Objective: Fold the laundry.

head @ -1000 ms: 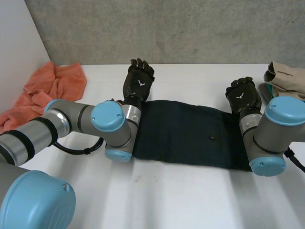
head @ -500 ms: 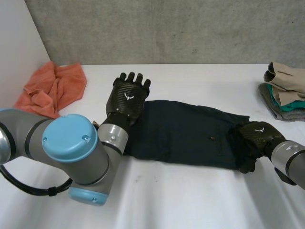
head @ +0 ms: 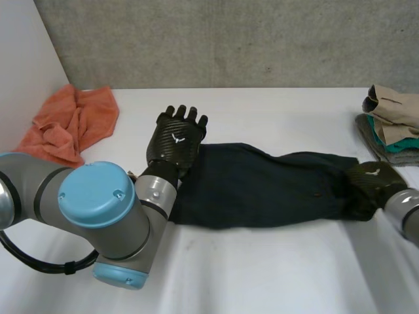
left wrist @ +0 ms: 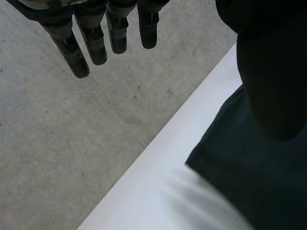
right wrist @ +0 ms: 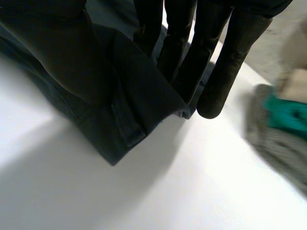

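Observation:
A dark navy garment lies stretched lengthwise across the white table. My left hand hovers above the garment's left end, fingers straight and spread, so it is open. In the left wrist view the garment lies under the palm side. My right hand is at the garment's right end. In the right wrist view its fingers and thumb pinch the folded edge of the garment between them.
A crumpled orange towel lies at the back left by the side wall. A stack of folded clothes, beige on teal on grey, sits at the back right, just beyond my right hand; it appears again as a stack.
My right hand moved to the right and closed on the garment's right end, drawing the cloth longer and narrower. My left hand shifted, still open, above the left end.

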You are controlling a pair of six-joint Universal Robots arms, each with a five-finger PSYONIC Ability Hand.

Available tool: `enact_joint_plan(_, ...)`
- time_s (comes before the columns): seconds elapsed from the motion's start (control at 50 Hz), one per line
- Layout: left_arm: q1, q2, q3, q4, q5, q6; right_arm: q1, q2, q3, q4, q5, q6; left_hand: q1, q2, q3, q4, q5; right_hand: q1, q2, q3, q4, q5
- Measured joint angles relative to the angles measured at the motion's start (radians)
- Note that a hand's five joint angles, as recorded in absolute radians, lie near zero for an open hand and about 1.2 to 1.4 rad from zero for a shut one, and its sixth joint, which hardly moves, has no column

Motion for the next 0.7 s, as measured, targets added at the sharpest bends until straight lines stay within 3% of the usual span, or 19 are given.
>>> enact_joint_plan(0.06,0.001,0.012,-0.008,-0.008,-0.002,0.0,-0.026,-0.025,0.0,0.018,0.004,-0.053,0.0,0.0,0.0,0.0,0.0,0.0,0.0,0.0,0.0,0.0)
enact_joint_plan(0.1,0.003,0.038,-0.024,-0.019,-0.006,-0.002,-0.077,-0.072,-0.009,0.064,0.015,-0.204,0.0,0.0,0.0,0.0,0.0,0.036,0.004,0.0,0.0,0.022)
enact_joint_plan(0.22,0.007,0.069,-0.04,-0.026,-0.008,-0.005,-0.04,-0.106,-0.043,0.089,0.013,-0.367,0.0,0.0,0.0,0.0,0.0,0.056,0.006,0.01,0.0,0.026)
enact_joint_plan(0.34,0.013,0.085,-0.043,-0.026,-0.009,-0.009,0.248,-0.089,-0.112,0.003,-0.048,-0.459,0.0,0.0,0.0,0.0,0.0,0.074,0.006,0.024,0.001,0.044)
enact_joint_plan(0.42,0.02,0.086,-0.04,-0.025,-0.011,-0.011,0.454,-0.001,-0.147,-0.096,-0.119,-0.506,0.0,0.0,0.0,0.0,0.0,0.074,0.006,0.027,0.001,0.044)
enact_joint_plan(0.54,0.037,0.092,-0.038,-0.024,-0.02,-0.022,0.601,0.122,-0.19,-0.156,-0.171,-0.562,0.0,0.0,0.0,0.0,0.0,0.082,0.006,0.026,0.0,0.046)
enact_joint_plan(0.6,0.048,0.096,-0.035,-0.025,-0.032,-0.034,0.647,0.173,-0.215,-0.169,-0.185,-0.561,0.0,0.0,0.0,0.0,0.0,-0.015,-0.134,-0.125,-0.146,-0.065)
enact_joint_plan(0.66,0.058,0.098,-0.026,-0.025,-0.04,-0.045,0.651,0.172,-0.227,-0.17,-0.179,-0.468,0.0,0.0,0.0,0.0,0.0,-0.352,-0.483,-0.477,-0.48,-0.38)
enact_joint_plan(0.68,0.061,0.098,-0.021,-0.025,-0.042,-0.048,0.647,0.162,-0.229,-0.17,-0.175,-0.417,0.0,0.0,0.0,0.0,0.0,-0.352,-0.483,-0.477,-0.48,-0.38)
enact_joint_plan(0.7,0.066,0.098,-0.013,-0.025,-0.044,-0.052,0.64,0.141,-0.231,-0.169,-0.167,-0.328,0.0,0.0,0.0,0.0,0.0,-0.635,-0.825,-0.804,-0.825,-0.726)
